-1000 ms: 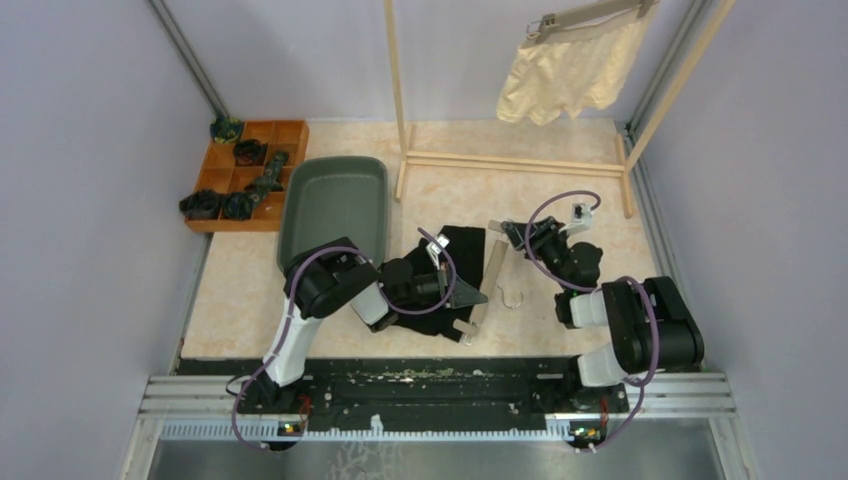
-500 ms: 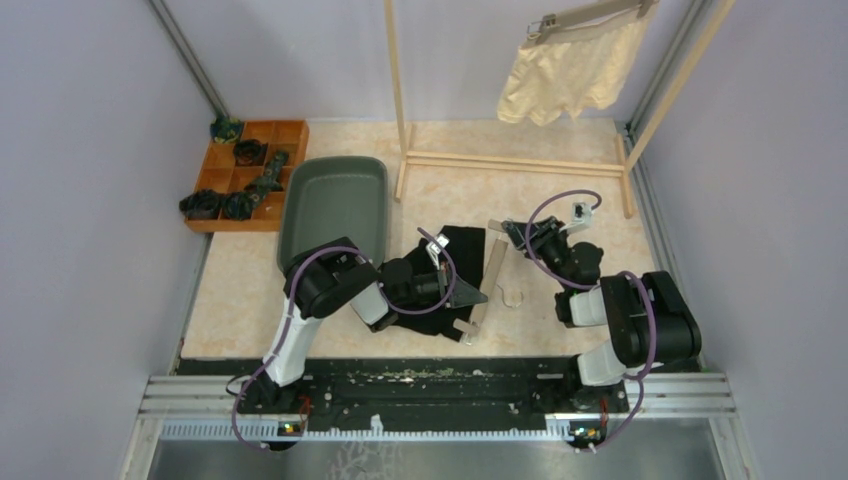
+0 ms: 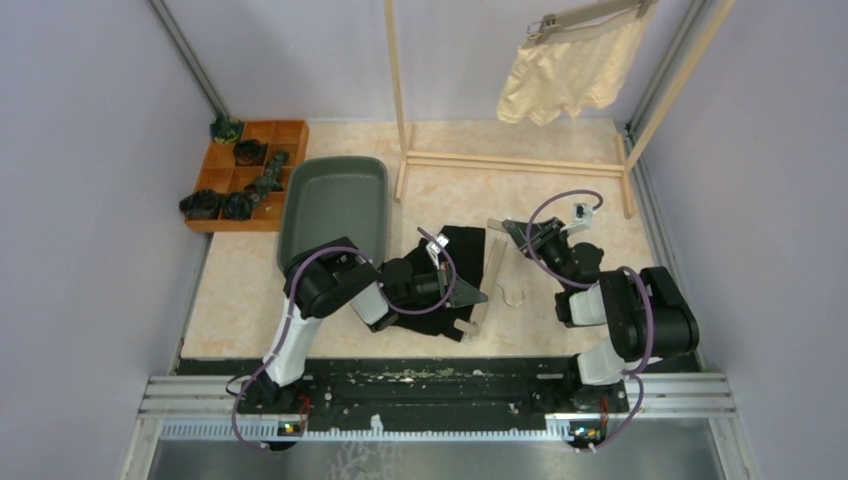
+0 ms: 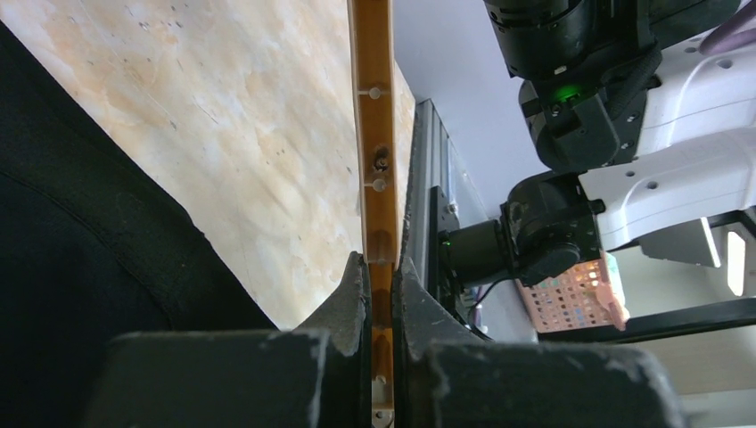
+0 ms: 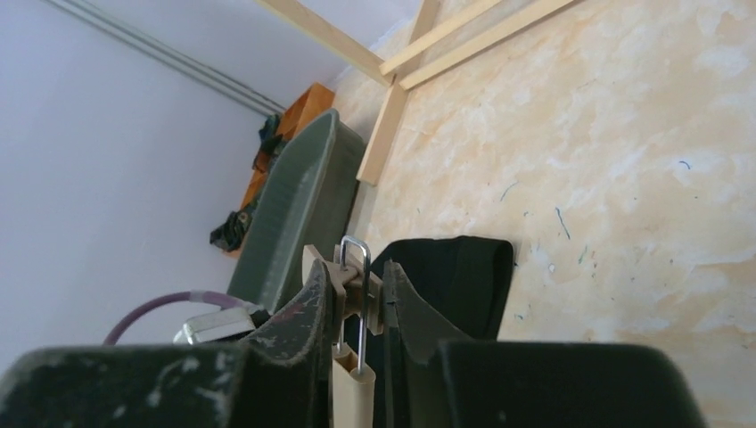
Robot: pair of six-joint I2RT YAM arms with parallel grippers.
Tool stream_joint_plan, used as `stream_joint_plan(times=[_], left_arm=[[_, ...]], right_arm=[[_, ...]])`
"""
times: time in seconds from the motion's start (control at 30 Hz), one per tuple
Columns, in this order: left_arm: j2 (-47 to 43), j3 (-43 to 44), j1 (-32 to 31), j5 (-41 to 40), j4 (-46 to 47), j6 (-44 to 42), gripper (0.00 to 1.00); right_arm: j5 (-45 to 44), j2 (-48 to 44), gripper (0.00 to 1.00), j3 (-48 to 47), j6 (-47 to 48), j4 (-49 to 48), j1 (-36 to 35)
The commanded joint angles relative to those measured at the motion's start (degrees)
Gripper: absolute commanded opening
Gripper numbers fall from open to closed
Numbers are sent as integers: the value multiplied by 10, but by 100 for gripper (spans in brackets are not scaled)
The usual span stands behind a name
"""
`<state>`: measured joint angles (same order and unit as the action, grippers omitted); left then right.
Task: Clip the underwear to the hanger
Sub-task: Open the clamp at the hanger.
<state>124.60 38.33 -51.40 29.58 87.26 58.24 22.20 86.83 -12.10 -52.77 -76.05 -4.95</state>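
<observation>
Two pincers hold the wooden hanger (image 3: 492, 268) above the counter (image 3: 240, 290): the left pincer (image 4: 379, 263) is clamped on its bar beside the flat black underwear (image 3: 460, 245), the right pincer (image 5: 357, 278) on its far-end clip (image 5: 355, 383), while the cream underwear (image 3: 565, 75) hangs from the rack (image 3: 395, 80) beyond.

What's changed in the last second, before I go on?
The right gripper closed in on the clip at the far end of the hanger, pinching it. The left gripper stayed shut on the hanger; the black underwear and hung cream pair did not move.
</observation>
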Motion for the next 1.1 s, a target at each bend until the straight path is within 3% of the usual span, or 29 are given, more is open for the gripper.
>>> stream_joint_plan(times=[0.0,0.07,0.1,0.13,0.2,0.27,0.33,0.63,0.83,1.07], left_arm=[[-15,7,-4,6,113,0,0],[-13,9,-4,9,113,0,0],[-13,10,-4,11,114,0,5],[-13,11,-4,12,117,1,15],[-15,10,-2,11,118,0,51],[-21,6,0,9,114,-5,72],[-30,0,4,7,109,-11,82],[-118,-18,41,1,40,-48,85],[-179,36,56,-26,-166,-145,84],[-153,161,76,-93,-409,-295,86]], right_arm=[[6,7,0,-1,-9,-69,5],[6,11,0,0,-14,-80,7],[6,11,0,0,-16,-83,7],[8,11,0,0,-18,-85,8],[9,8,0,-1,-20,-86,9],[10,2,0,-1,-18,-80,11],[10,-7,0,0,-12,-70,12],[-4,-79,0,21,29,29,17],[-17,-99,0,36,48,70,17],[-11,-74,0,38,48,53,17]])
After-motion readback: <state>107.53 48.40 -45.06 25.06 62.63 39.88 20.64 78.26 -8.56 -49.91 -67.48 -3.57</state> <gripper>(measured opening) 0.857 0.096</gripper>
